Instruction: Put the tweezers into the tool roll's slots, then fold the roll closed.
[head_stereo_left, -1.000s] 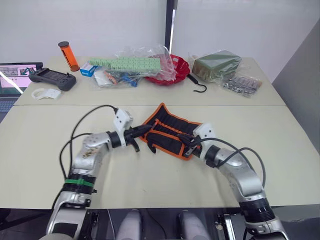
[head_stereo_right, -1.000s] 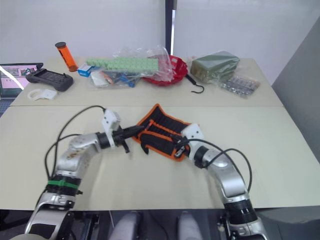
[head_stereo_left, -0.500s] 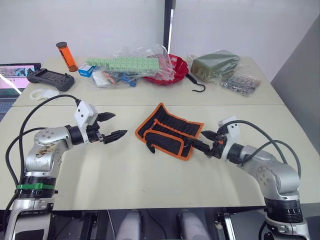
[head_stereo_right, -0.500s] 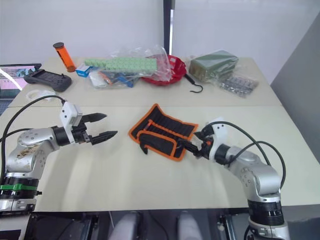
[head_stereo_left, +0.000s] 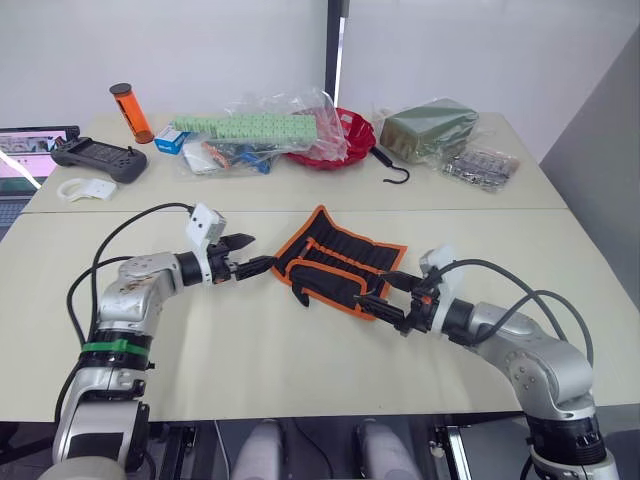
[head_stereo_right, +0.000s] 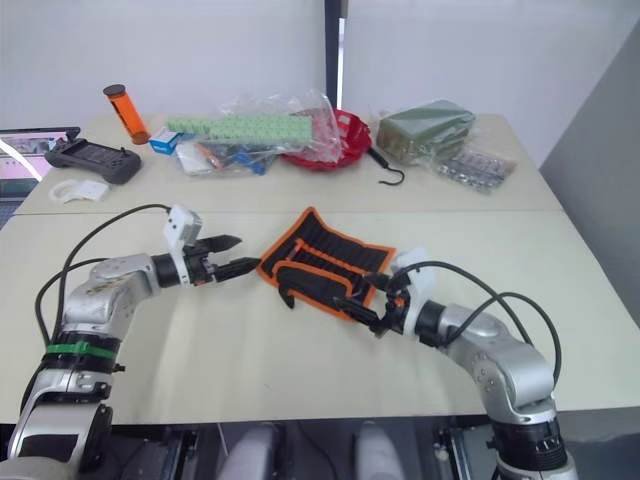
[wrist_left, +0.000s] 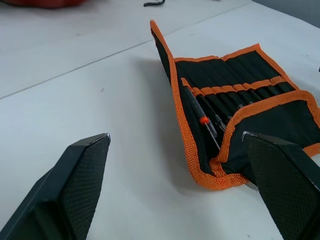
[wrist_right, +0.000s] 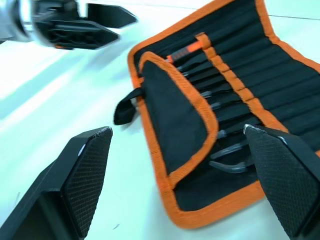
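Both grippers, left (head_stereo_left: 252, 263) and right (head_stereo_left: 385, 298), have closed back in on the tool roll (head_stereo_left: 340, 262) since half a second ago, fingers spread, empty. You've got tweezers (wrist_right: 227, 150) slotted, one flap folded. Roll's mid-worktop (head_stereo_left: 300, 350), long axis running far-left to near-right.

The tool roll (head_stereo_left: 338, 264), black with orange trim, is spread on the worktop, its 7 o'clock flap folded over and its 11 o'clock corner curled up. The tweezers (wrist_right: 220, 134) are seated in the slots (wrist_left: 226, 92), tips partly covered.
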